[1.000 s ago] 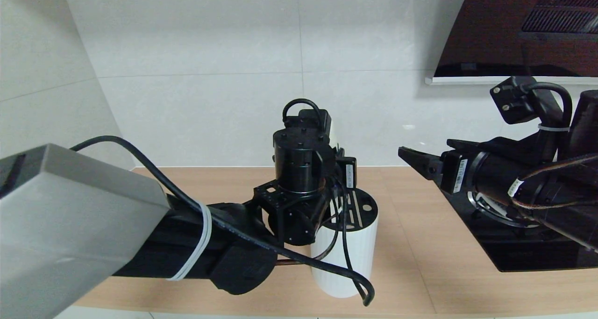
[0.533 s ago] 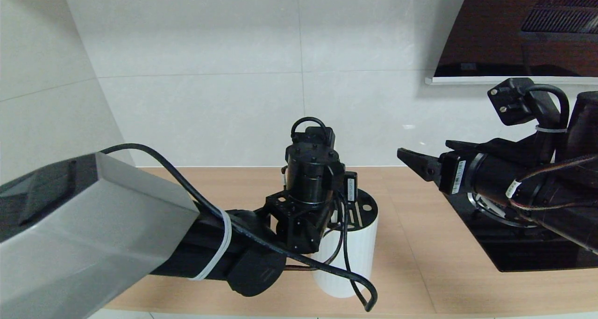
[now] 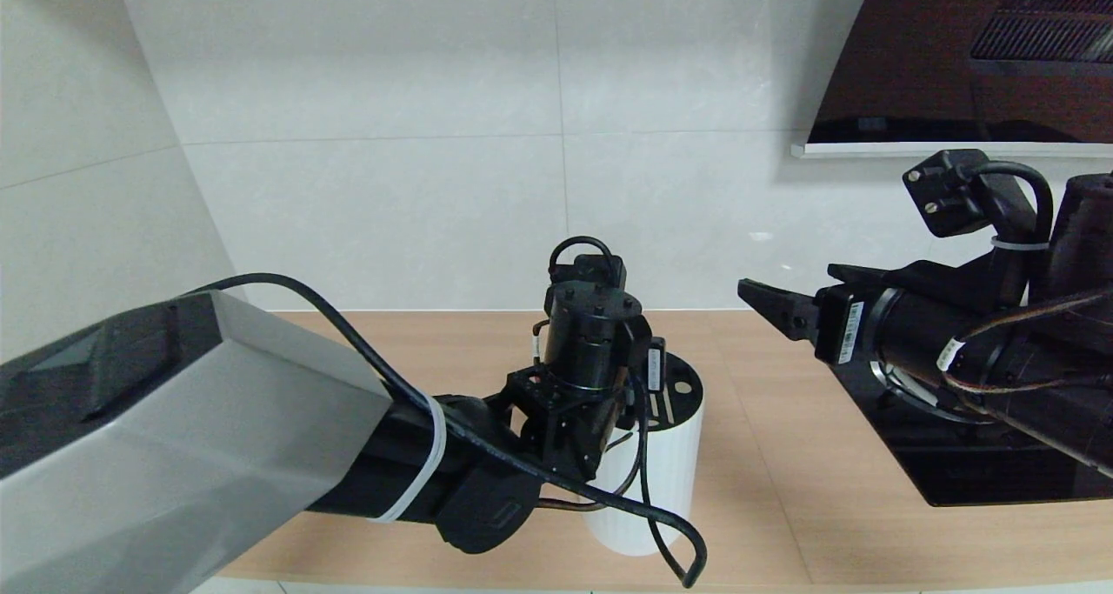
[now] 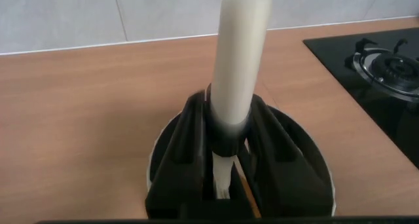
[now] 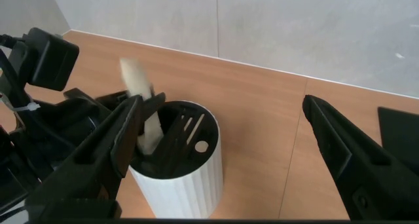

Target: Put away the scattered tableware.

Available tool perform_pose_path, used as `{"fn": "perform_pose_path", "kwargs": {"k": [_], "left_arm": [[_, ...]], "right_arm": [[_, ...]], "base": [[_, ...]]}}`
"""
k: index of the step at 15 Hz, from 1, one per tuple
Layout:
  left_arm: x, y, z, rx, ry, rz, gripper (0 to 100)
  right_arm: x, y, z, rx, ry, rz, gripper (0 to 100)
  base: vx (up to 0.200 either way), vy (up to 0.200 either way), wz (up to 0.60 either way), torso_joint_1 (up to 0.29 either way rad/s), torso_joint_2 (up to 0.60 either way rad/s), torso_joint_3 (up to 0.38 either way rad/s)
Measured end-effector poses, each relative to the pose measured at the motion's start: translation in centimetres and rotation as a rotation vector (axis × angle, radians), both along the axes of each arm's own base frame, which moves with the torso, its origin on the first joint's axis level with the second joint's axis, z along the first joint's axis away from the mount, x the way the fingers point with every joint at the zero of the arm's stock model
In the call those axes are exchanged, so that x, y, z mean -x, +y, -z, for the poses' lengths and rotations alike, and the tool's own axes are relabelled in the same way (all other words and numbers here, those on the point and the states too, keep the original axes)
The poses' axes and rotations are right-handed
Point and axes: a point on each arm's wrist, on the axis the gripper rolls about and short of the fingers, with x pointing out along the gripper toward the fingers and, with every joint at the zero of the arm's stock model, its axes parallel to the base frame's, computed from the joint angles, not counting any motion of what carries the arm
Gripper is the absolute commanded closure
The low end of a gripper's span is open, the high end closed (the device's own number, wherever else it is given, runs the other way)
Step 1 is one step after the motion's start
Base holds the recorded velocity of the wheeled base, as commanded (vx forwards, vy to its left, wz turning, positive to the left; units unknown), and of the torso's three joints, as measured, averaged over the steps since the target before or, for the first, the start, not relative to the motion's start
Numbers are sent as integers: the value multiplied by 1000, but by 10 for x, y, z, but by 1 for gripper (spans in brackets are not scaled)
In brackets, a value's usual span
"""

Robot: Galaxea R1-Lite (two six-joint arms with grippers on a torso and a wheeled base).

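Observation:
A white ribbed utensil holder point(image 3: 665, 468) with a black slotted lid point(image 4: 298, 152) stands on the wooden counter. My left gripper point(image 4: 229, 129) points down right over the lid and is opening to release a cream-handled utensil point(image 4: 239, 60). The utensil's lower end reaches into a lid slot, so its working end is hidden. In the right wrist view the cream handle point(image 5: 139, 83) rises above the holder point(image 5: 180, 168). My right gripper point(image 3: 769, 303) hangs open in the air to the right of the holder, holding nothing, fingers point(image 5: 347, 152) spread wide.
A black gas hob point(image 3: 939, 463) lies in the counter at the right, under a dark range hood point(image 3: 956, 55). A tiled wall point(image 3: 435, 185) closes the back. Bare wooden counter point(image 3: 783, 490) lies between holder and hob.
My left arm has moved forward and down over the holder, lowering the utensil toward the lid. The right arm has hardly shifted.

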Motion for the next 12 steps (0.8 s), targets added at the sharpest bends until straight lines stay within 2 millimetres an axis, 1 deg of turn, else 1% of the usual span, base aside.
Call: {"fn": "perform_pose_path", "kwargs": {"k": [9,11,12], "left_arm": [[0,0,-5,15,-13,1,0],[3,3,-16,41,-41,-10,0],[7,7,-28,59,-68,-13,0]], "right_arm": [[0,0,0,1,1,0,0],[0,0,0,0,-1,0,0],[0,0,0,-3,-4,0,0]], "base": [[0,0,0,0,0,0],[0,0,0,0,0,0],[0,0,0,0,0,0]]}}
